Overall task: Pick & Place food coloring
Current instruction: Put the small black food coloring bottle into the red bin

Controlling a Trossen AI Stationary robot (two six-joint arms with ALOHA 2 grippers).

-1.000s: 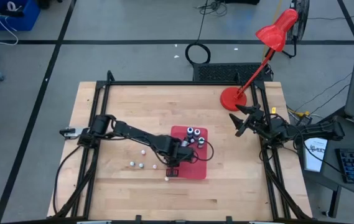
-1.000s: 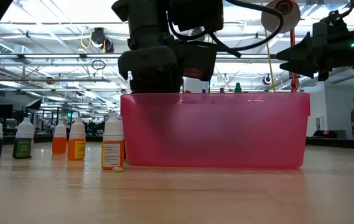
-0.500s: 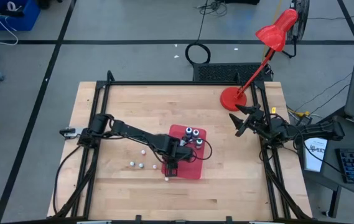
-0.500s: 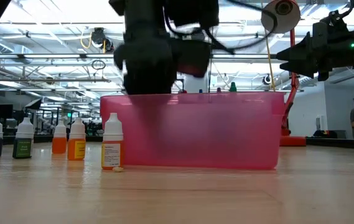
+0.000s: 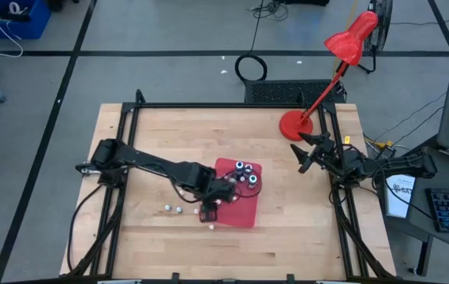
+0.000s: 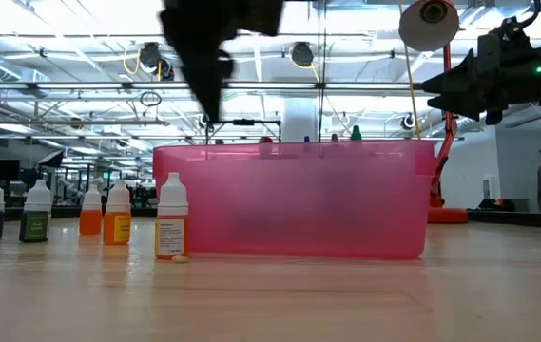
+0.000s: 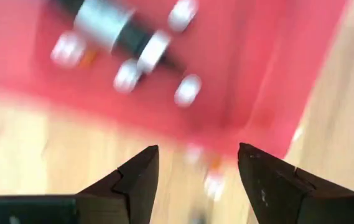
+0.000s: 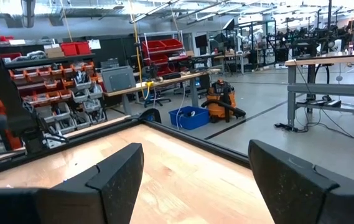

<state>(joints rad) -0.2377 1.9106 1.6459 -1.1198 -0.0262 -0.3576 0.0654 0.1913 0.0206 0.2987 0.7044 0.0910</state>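
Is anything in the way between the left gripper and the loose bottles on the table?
Nothing visible. The left gripper hangs open at the red bin's corner, and the nearest bottle stands just outside that corner. The others stand on open table.

Red desk lamp (image 5: 342, 59) stands above grey floor (image 5: 169, 31)

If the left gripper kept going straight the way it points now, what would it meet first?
Probably a food coloring bottle standing on the table just outside the red bin's near edge. In the left wrist view it lies between the open fingers of the left gripper, with the bin's wall close behind it. The blur leaves depth uncertain.
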